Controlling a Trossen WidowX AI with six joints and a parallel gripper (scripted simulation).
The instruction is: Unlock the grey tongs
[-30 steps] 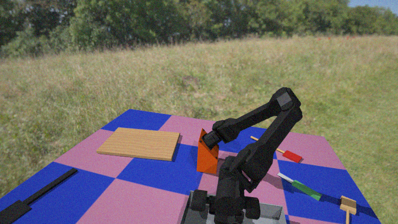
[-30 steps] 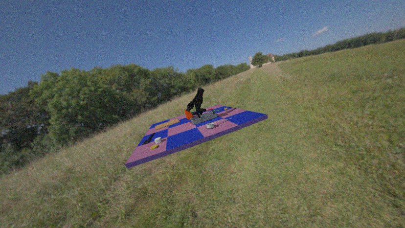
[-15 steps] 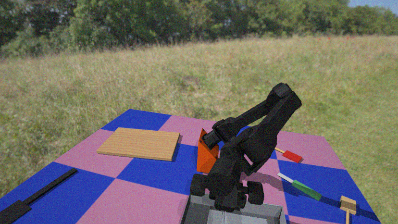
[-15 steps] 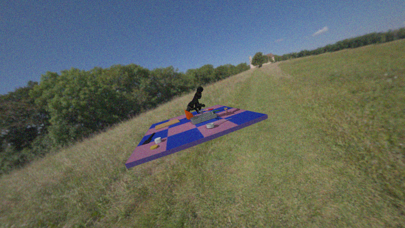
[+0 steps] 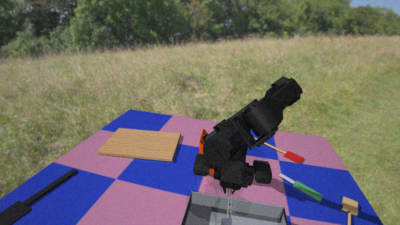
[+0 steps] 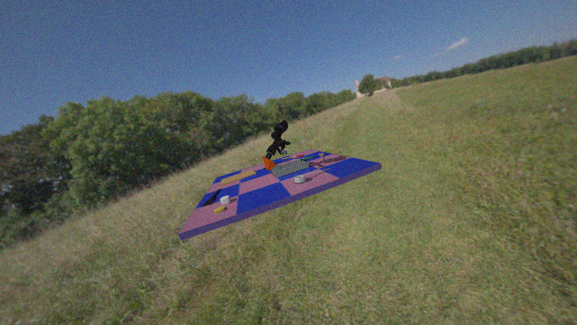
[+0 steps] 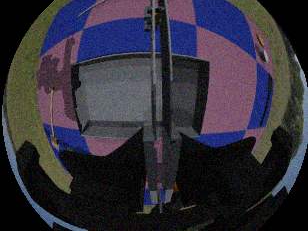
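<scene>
From where I sit, the gripper (image 5: 230, 190) clamps the grey tongs (image 5: 229, 205) above the roasting tin (image 5: 195, 208) at the near edge. Toward the wooden board (image 5: 139, 144) near the far-left corner, the checkered worktop (image 5: 156, 173) lies open. The orange block (image 5: 202, 142) stands behind the arm; the tools lie along the right edge.

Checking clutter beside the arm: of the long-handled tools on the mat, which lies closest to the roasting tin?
The green-handled knife with the pale blade, just right of the grey roasting tin; the red-headed spatula lies farther back.
</scene>
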